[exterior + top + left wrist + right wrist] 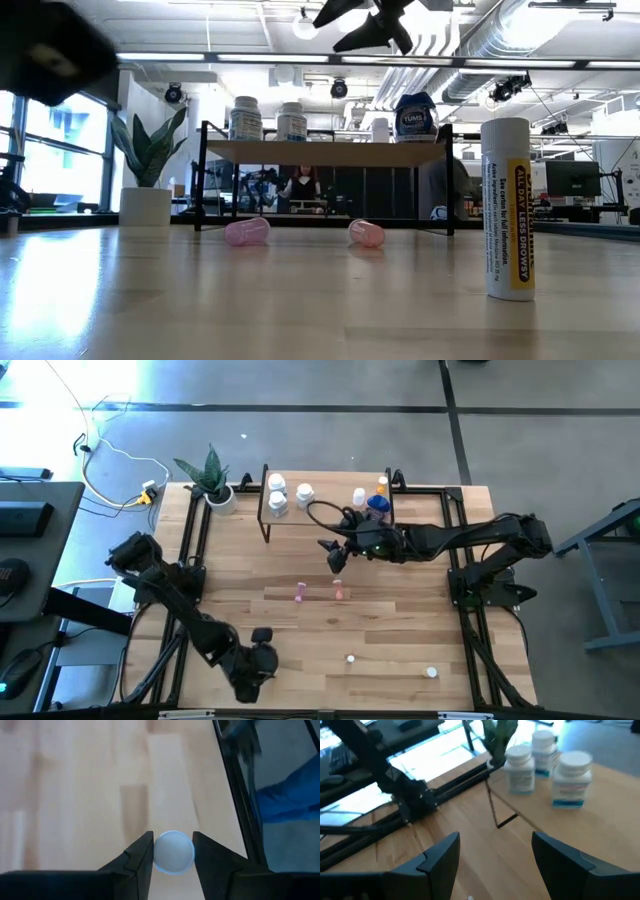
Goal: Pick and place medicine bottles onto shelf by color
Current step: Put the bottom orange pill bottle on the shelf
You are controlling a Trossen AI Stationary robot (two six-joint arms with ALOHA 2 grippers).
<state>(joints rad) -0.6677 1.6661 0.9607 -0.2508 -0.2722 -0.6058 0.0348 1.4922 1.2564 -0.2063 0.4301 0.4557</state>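
A: left pincer (172, 852) status?

B: low at the near-left part of the tabletop (400, 630); fingers narrow, clamped on a small white-capped bottle (173, 852); cap sits squarely between the two fingers, touching both in the left wrist view.

A: right pincer (333, 555)?

B: hanging above the tabletop just in front of the shelf (330, 520), near its middle; fingers wide apart, nothing between them; right wrist view looks past them at three white bottles (572, 779) standing on the shelf.

A: what's on the shelf?

B: left end: white bottles (277, 495), upright, close together; right end: a blue bottle (377, 505), an orange one (382, 483) and a white one (359, 496) beside it; low view shows the blue one (415, 117) upright on the board.

A: still on the tabletop?

B: two pink bottles (300, 593) (340, 591) lying on their sides in front of the shelf, apart from each other; two white ones toward the near edge, (351, 658) and (431, 672), well apart; low view has a tall white tube with a yellow label (508, 209) standing upright close to the camera.

A: anything else?

B: potted plant (212, 480) at the far-left corner, beside the shelf.
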